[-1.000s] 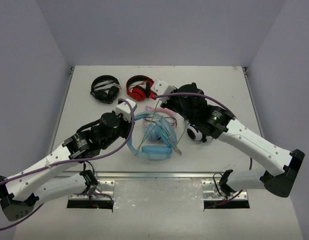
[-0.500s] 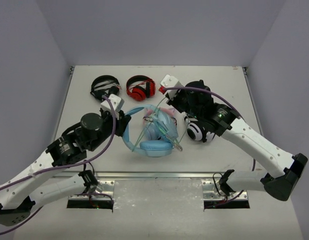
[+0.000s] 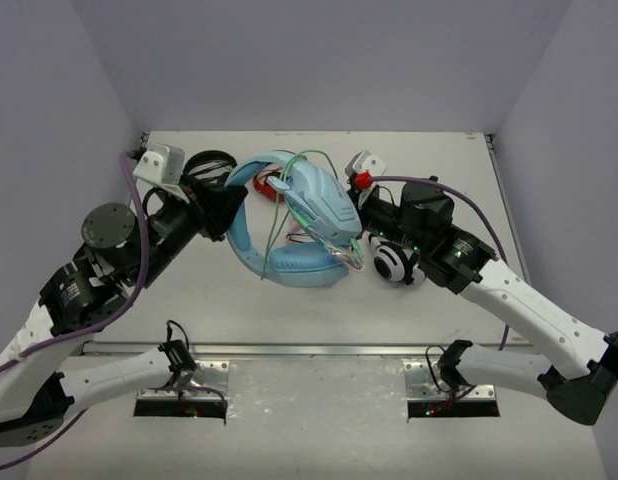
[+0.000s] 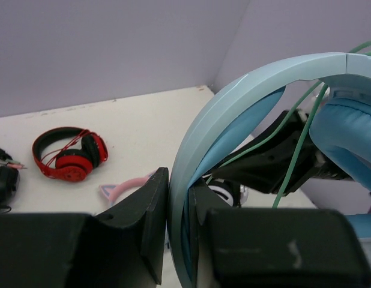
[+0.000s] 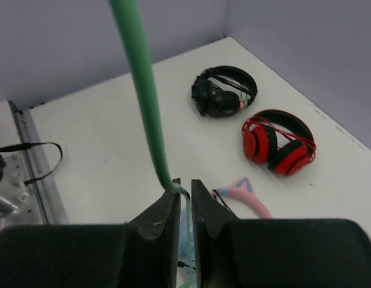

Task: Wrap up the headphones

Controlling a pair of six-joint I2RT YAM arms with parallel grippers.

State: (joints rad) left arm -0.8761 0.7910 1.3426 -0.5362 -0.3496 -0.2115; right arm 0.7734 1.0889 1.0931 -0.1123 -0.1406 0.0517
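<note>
Above the middle of the table [image 3: 459, 170], the headphones [image 3: 314, 205] hang in the air, clear of the surface. The left gripper [image 4: 177, 204] is clenched on the headband [image 4: 233, 102]. That hold, I'd say, lifts the band free so cord can pass round it. To the right, the right gripper [image 5: 183, 191] has its jaws almost together with the green cable [image 5: 143, 90] pinched in the slit. The cord runs upward from there in a slack curve. Some strands cross an ear cup already. Red headphones [image 5: 278, 141] and a black pair [image 5: 224, 93] lie at the far side, out of the way.
</note>
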